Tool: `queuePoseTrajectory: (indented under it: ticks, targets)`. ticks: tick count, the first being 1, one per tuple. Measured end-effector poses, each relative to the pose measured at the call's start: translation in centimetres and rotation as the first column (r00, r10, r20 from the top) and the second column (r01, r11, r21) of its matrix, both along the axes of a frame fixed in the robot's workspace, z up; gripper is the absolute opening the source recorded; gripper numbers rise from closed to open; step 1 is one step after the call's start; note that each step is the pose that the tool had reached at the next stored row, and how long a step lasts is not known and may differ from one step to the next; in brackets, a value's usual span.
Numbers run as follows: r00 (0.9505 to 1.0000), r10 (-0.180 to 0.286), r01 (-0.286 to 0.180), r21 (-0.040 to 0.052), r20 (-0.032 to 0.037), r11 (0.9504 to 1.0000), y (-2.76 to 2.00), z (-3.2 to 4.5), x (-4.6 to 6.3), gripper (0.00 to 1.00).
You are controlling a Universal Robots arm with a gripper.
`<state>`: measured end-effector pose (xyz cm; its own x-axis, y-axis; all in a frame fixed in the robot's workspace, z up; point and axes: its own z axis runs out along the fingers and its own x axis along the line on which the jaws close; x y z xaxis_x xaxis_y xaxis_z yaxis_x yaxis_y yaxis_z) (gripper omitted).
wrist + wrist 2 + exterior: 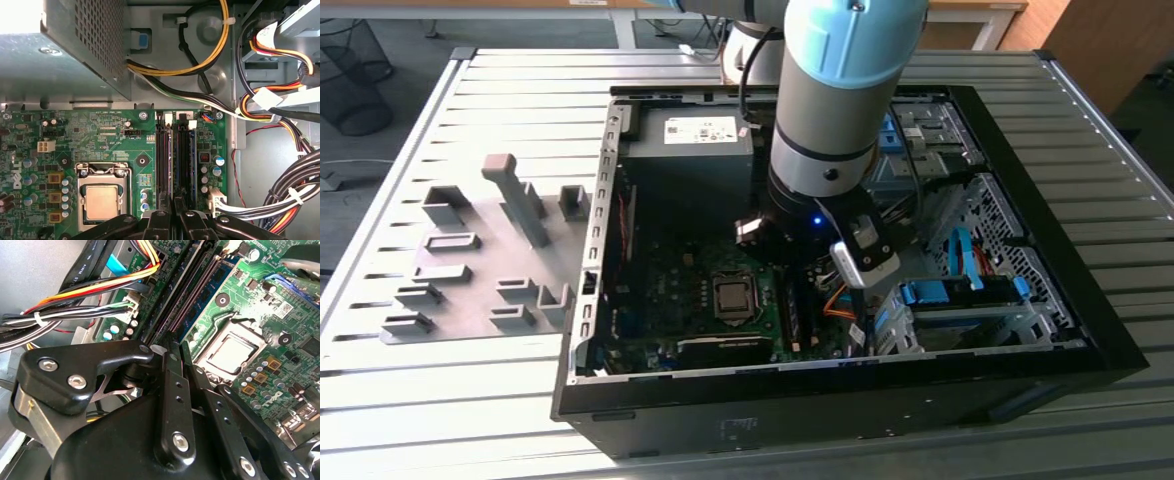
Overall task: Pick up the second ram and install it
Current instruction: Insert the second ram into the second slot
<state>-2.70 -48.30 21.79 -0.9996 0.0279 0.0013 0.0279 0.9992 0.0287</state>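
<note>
One blue-green second ram point(207, 287), apparently seated.

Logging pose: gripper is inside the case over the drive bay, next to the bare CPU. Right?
No. The first wrist view shows the gripper over the RAM slots, not the drive bay. It is inside the case, next to the bare CPU.

Green motherboard point(100, 145), black hand point(175, 365), yellow, orange and black cables point(220, 45), light-blue arm point(854, 40).

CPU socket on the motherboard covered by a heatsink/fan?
No. In the first wrist view the CPU socket sits bare, its metal lid exposed on the motherboard, nothing mounted over it.
</note>
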Motion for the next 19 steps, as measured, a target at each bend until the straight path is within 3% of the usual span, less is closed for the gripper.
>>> queuePoseTrajectory:
  ticks: [19]
  targets:
    - [1.0, -0.003, 0.003, -0.0001, -0.0001, 1.0, 0.0, -0.32, -0.03, 0.14]
